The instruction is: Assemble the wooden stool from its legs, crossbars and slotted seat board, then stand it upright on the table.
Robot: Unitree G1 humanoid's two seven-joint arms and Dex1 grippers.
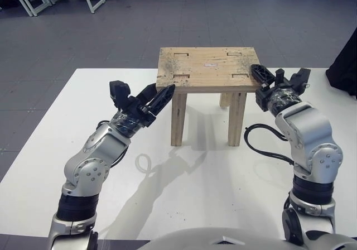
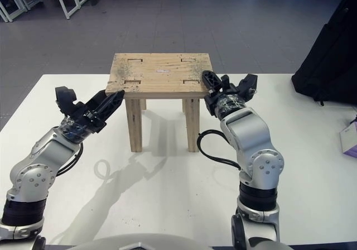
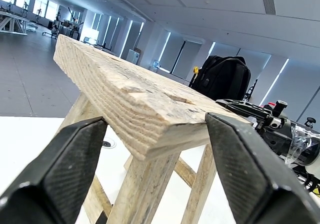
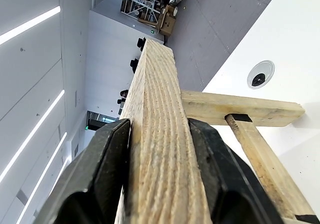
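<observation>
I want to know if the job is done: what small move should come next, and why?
Probably open the right gripper and back it off: the stool already stands upright on the table, and the left gripper has open jaws around its seat edge, while the right jaws appear clamped on it.
</observation>
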